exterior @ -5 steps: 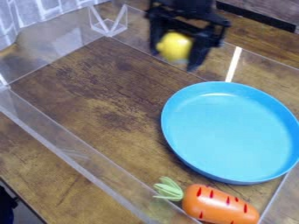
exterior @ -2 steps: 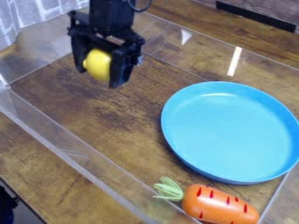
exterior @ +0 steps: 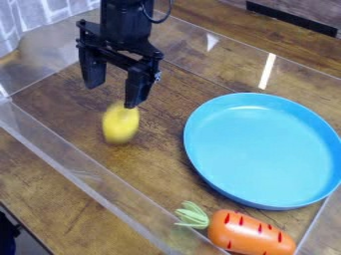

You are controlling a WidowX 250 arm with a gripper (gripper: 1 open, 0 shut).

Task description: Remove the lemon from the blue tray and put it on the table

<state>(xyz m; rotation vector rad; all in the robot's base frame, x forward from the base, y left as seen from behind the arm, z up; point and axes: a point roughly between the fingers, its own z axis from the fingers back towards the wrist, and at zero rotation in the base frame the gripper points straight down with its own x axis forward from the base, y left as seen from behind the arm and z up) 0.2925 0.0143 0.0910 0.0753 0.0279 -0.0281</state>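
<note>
Nearest, a carrot [exterior: 246, 231] lies by the acrylic wall, just below the tray [exterior: 262, 149]. The lemon [exterior: 120, 124] (blurred) is falling toward the table [exterior: 74, 100], left of the tray and apart from it. Beyond, my gripper [exterior: 115, 82] hangs above the lemon, jaws spread wide, holding nothing.

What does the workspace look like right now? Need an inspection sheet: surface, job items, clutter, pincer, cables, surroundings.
Surface: dark wood-grain table, glossy, light glare streak near the far side.
Job items: lemon out of the blue tray, blurred, just below the pincer, left of the tray; still falling toward the table. Tray holds nothing.
Clutter: orange toy carrot with green leaves at the near edge, below the tray.
Pincer: pincer open, pointing down, above the lemon, not gripping it.
Cables: black cable looping from the top of the arm, above the pincer.
Surroundings: clear acrylic walls edge the table.
</note>
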